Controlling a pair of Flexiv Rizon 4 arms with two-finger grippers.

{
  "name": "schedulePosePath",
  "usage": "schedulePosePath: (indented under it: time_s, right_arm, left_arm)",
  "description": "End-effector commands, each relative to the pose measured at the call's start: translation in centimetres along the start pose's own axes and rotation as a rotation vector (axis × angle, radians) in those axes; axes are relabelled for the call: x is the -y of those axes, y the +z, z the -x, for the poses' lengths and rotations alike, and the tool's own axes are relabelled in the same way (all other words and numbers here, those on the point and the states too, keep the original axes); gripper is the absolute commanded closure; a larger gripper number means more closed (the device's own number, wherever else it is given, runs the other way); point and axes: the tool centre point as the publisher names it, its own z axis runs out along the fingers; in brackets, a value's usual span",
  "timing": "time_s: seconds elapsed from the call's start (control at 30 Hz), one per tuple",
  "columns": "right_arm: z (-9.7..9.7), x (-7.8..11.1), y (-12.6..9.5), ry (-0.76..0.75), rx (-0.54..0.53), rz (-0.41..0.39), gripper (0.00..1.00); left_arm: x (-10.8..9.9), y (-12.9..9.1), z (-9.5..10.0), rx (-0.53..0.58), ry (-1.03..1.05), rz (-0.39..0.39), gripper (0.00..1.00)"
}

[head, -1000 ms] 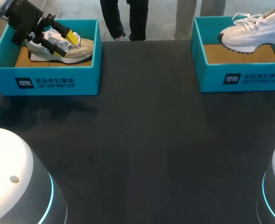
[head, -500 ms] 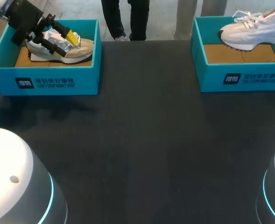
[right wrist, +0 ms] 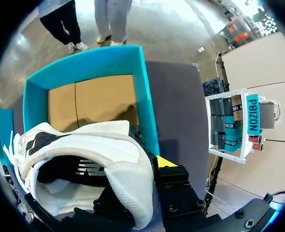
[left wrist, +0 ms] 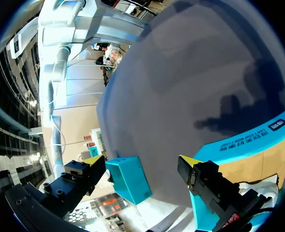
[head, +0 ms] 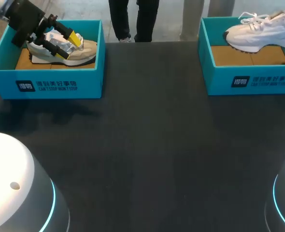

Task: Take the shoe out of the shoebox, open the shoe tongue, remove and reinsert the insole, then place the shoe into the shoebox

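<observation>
Hovering above shoebox (head: 249, 73) rim: white shoe (head: 258, 34)

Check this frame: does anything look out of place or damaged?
Nothing stands out. The white shoe hangs above the right shoebox, gripped by the right pincer, as the task expects; the beige shoe sits in the left shoebox.

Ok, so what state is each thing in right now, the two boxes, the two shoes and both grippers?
left shoebox: open, no lid, beige shoe inside.
beige shoe: upright on its sole in the left shoebox.
right shoebox: open, no lid.
white shoe: laced, held above the right shoebox.
left gripper: open, well above the beige shoe.
right gripper: shut on the white shoe's heel.
</observation>
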Motion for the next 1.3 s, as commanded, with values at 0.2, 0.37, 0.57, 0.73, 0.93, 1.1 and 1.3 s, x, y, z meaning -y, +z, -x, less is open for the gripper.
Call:
schedulePosePath:
  time_s: [0.2,0.37,0.57,0.73,0.93,1.1,1.3]
  right_arm:
    - [-0.3,-0.3,1.3,0.034,0.004,-0.003,1.00]
    - [-0.2,-0.6,2.1,0.053,-0.003,-0.009,1.00]
    - [-0.3,-1.1,2.5,0.076,0.000,-0.008,1.00]
    - [-0.2,-1.6,3.0,0.132,-0.010,-0.007,1.00]
    - [0.0,-1.9,3.6,0.198,-0.023,-0.006,1.00]
    - [-0.4,-2.1,4.2,0.237,-0.009,-0.016,1.00]
    - [-0.6,-2.2,4.5,0.246,0.007,-0.017,1.00]
  left_arm:
    - [0.0,0.0,0.0,-0.003,0.000,0.000,0.00]
    - [0.0,0.0,0.0,-0.003,0.000,0.000,0.00]
    - [0.0,0.0,0.0,-0.003,0.000,0.000,0.00]
    - [0.0,0.0,0.0,-0.003,0.000,0.000,0.00]
    - [0.0,0.0,0.0,-0.003,0.000,0.000,0.00]
    - [0.0,0.0,0.0,-0.003,0.000,0.000,0.00]
    - [0.0,0.0,0.0,-0.003,0.000,0.000,0.00]
